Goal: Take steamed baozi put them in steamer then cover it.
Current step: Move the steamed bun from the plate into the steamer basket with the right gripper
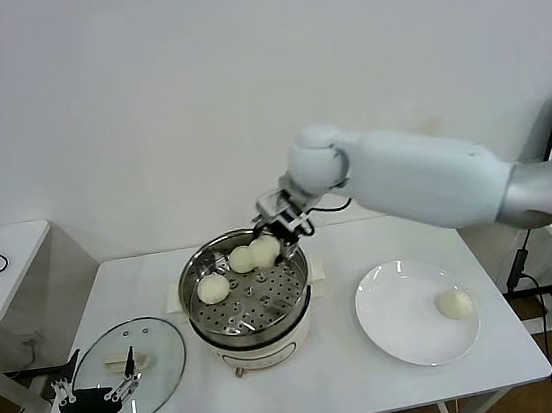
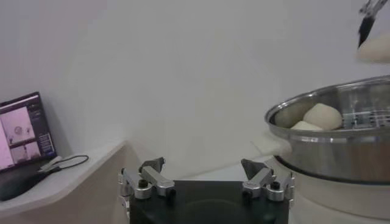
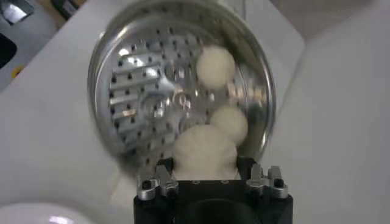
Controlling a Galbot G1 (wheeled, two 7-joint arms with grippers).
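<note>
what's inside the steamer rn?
Two baozi sit on the perforated tray inside the steamer. A third, held by the right gripper, hangs above the rim. Whatever lies below the tray is hidden.

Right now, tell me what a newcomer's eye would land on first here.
The right tool holds a baozi over the far side of the steamer at the table's middle, two more already on its tray. One baozi sits on the plate to the right; the cover lies to the left, near the open, idle left tool.
</note>
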